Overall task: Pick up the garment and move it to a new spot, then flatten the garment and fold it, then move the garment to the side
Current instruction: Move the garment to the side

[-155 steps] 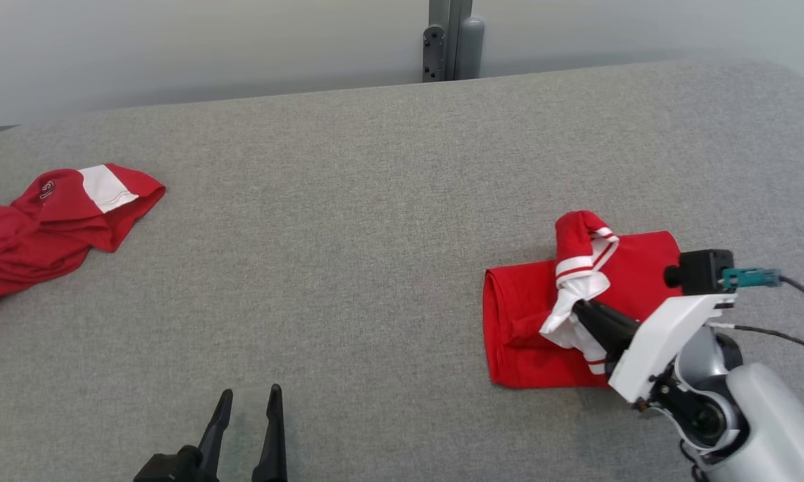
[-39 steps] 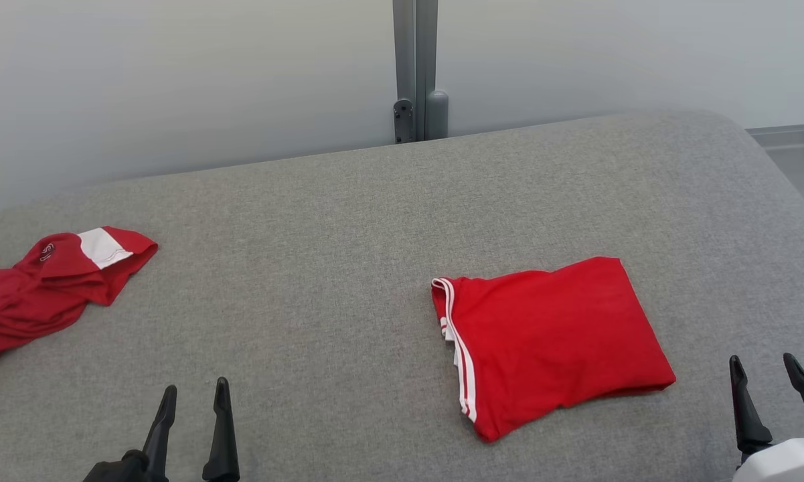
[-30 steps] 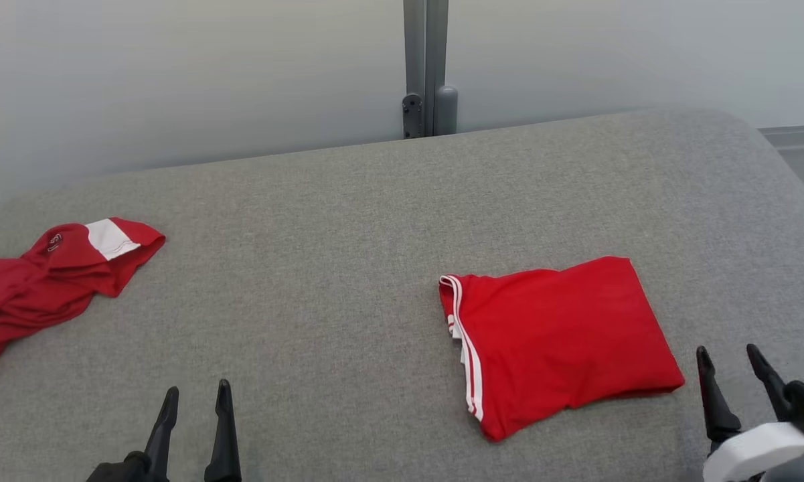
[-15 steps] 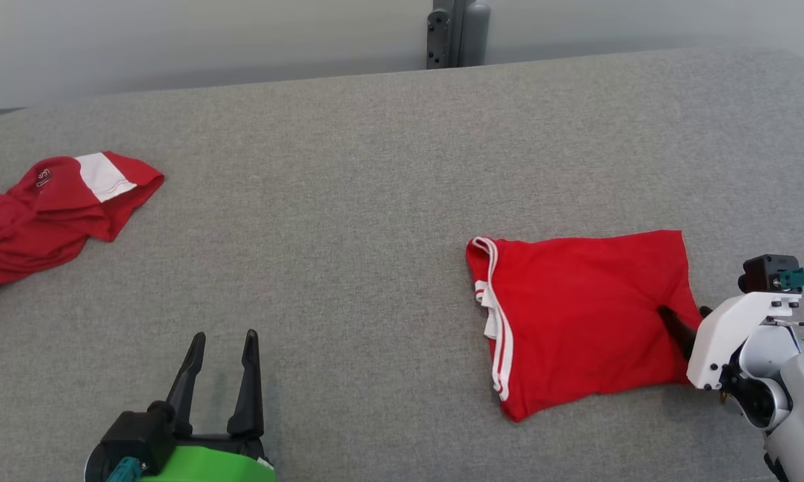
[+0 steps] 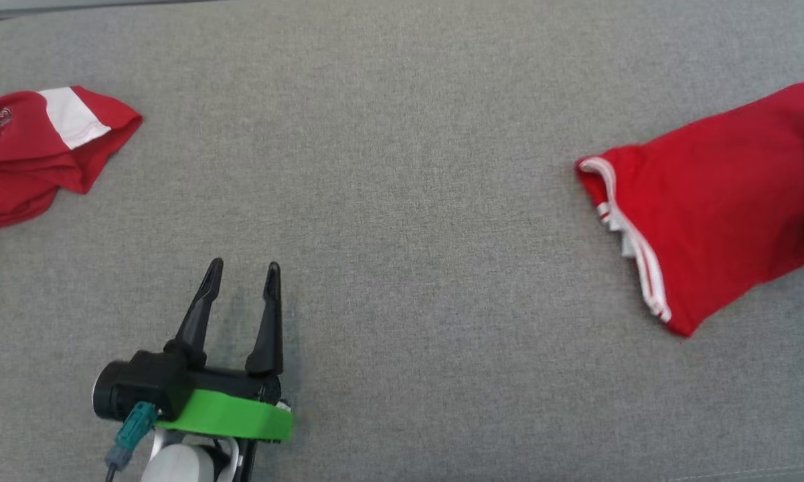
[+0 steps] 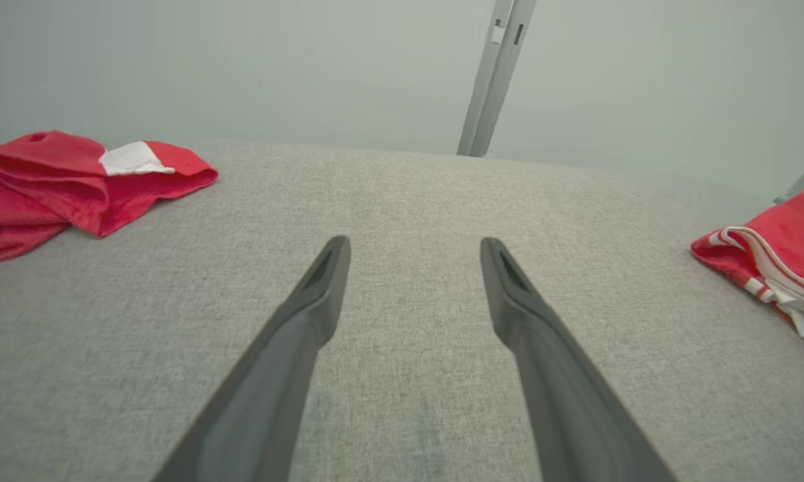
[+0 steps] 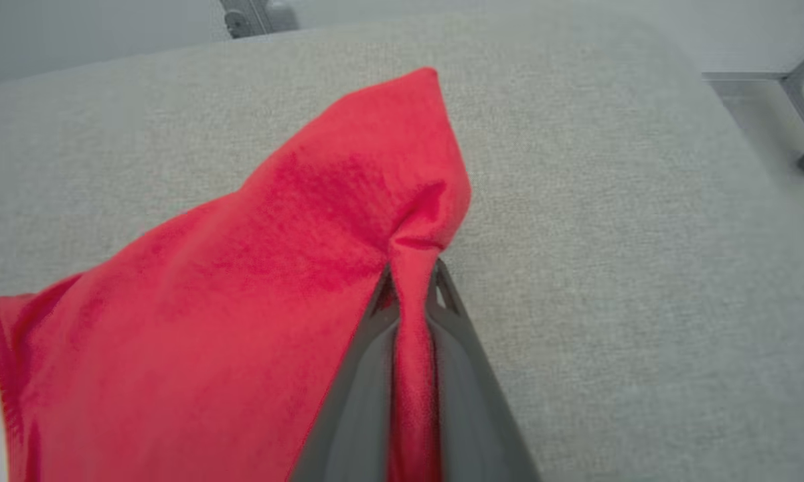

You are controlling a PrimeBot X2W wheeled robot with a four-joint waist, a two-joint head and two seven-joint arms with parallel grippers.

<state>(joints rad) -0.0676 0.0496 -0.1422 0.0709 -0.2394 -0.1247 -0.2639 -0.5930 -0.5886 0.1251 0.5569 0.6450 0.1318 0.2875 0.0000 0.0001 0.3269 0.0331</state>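
So, surroundings? Anything in the way?
— Grey padded table (image 5: 402, 134) under everything. A second red garment (image 5: 33, 147), crumpled, white patch showing, lies at the far left, well apart from my work. My left claw (image 5: 244, 268) hovers over bare fabric, fingers spread wide, holding nothing. Between my claws lies plain grey fabric. Pale wall and a grey post (image 6: 495, 73) stand beyond the far edge.

And the folded garment (image 5: 703, 201)?
— On the table's right side, white-striped edge facing left. My right claw (image 7: 413, 274) is pinched tight on its right edge, with a ridge of red cloth squeezed between the fingers.

What can't you make out?
— The head view cuts off the garment's right end. A dark shape at that border is too cropped to name. Whether the gripped edge has left the table, I cannot tell.

Changes?
— A second back the right claw was already nearly closed, a fingertip on the garment's right side, and the cloth lay flat. Now it is clamped and the cloth bunches. My head has tipped down, so the picture shifted. The left claw is as wide as before.
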